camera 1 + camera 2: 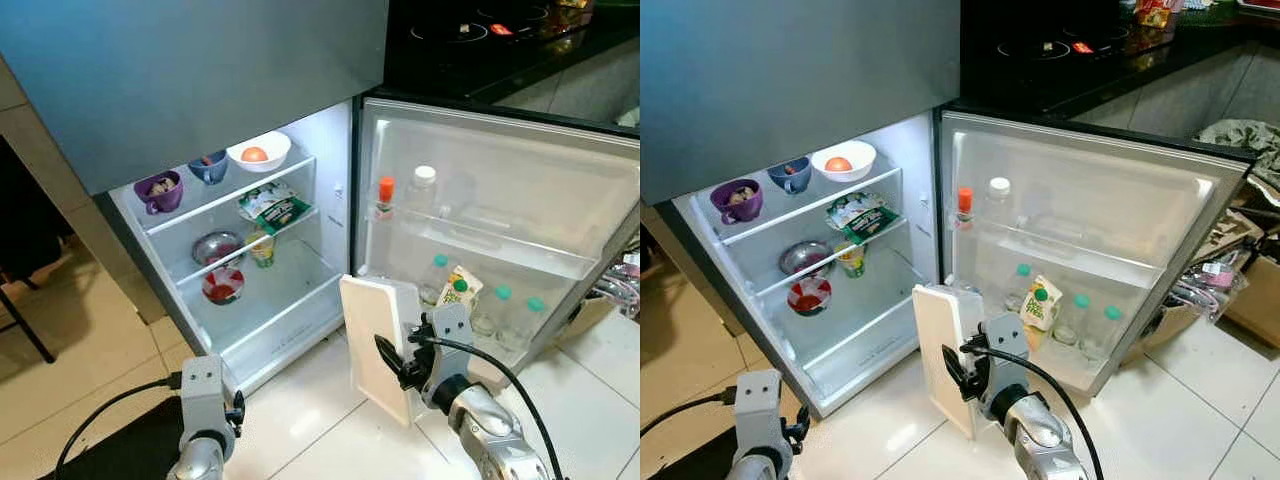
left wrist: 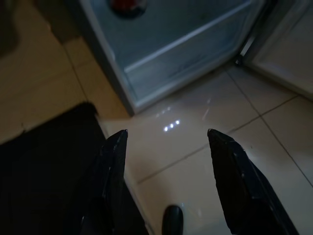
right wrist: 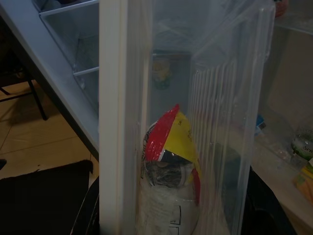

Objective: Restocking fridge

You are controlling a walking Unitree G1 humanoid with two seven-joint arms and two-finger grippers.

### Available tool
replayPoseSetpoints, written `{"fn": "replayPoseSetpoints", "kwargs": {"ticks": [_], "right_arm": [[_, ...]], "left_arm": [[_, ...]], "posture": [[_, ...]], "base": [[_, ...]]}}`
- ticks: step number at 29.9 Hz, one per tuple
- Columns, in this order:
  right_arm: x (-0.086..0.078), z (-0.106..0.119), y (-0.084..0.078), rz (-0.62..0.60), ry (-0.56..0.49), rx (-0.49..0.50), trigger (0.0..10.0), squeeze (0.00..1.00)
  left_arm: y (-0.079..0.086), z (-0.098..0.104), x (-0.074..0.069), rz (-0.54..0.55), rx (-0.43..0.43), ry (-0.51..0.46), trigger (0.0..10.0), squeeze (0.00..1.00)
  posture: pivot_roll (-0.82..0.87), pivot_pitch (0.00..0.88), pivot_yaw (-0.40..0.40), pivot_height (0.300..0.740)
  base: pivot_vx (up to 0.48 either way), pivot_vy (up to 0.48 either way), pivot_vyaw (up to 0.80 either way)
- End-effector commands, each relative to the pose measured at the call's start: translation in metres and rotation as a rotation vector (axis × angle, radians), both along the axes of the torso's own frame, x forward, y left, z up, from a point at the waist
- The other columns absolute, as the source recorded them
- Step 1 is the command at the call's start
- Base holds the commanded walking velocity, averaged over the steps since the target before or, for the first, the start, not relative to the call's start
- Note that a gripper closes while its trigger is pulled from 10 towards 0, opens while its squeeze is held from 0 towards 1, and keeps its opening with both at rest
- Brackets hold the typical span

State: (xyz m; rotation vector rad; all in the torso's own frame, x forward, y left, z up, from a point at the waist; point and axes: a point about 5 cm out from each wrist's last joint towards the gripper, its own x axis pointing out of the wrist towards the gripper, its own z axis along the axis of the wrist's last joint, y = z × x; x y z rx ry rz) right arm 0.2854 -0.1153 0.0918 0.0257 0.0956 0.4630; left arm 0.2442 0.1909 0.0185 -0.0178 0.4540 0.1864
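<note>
The fridge [image 1: 330, 190] stands open before me, with its door [image 1: 500, 200] swung to the right. My right gripper [image 1: 400, 365] is shut on a clear plastic box with a white side [image 1: 375, 345], held upright in front of the lower door shelf. In the right wrist view the box [image 3: 195, 122] holds a red and yellow packet [image 3: 171, 147], and a black finger [image 3: 88, 210] presses each side. My left gripper [image 2: 166, 166] hangs open low above the tiled floor, empty, in front of the fridge's bottom edge [image 2: 181, 44].
Shelves carry a purple cup [image 1: 160, 192], a blue cup [image 1: 208, 167], a white bowl [image 1: 259, 152], a green packet [image 1: 272, 207] and a metal bowl [image 1: 216, 247]. Door shelves hold bottles [image 1: 424, 188] and a carton [image 1: 458, 288]. A black mat [image 1: 130, 445] lies at lower left; boxes [image 1: 1240, 280] crowd the right.
</note>
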Motion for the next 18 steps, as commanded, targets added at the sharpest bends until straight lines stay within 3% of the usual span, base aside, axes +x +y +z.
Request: {"fn": "replayPoseSetpoints", "kwargs": {"ticks": [1,5,12,18], "right_arm": [[-0.0012,0.0006,0.0016,0.007,-0.011,0.001,10.0,0.00],[-0.0011,0.0001,0.0023,0.009,-0.009,0.002,10.0,0.00],[-0.0011,-0.0001,0.0031,0.012,-0.008,0.002,10.0,0.00],[-0.0021,-0.0003,0.0026,0.010,-0.006,0.002,10.0,0.00]], "left_arm": [[-0.0001,-0.0078,-0.0059,-0.018,0.001,0.038,10.0,0.00],[-0.0005,-0.0092,-0.0073,-0.005,-0.037,0.045,10.0,0.00],[0.0036,-0.0109,-0.0082,0.013,-0.011,0.057,10.0,0.00],[0.0077,-0.0128,-0.0086,0.044,0.001,0.068,10.0,0.00]], "posture": [[-0.07,0.125,0.055,0.736],[-0.07,0.125,0.055,0.736],[-0.07,0.125,0.055,0.736],[-0.07,0.131,0.054,0.736]], "base": [[0.000,0.000,0.00],[0.000,0.000,0.00],[0.000,0.000,0.00],[0.326,-0.344,0.00]]}}
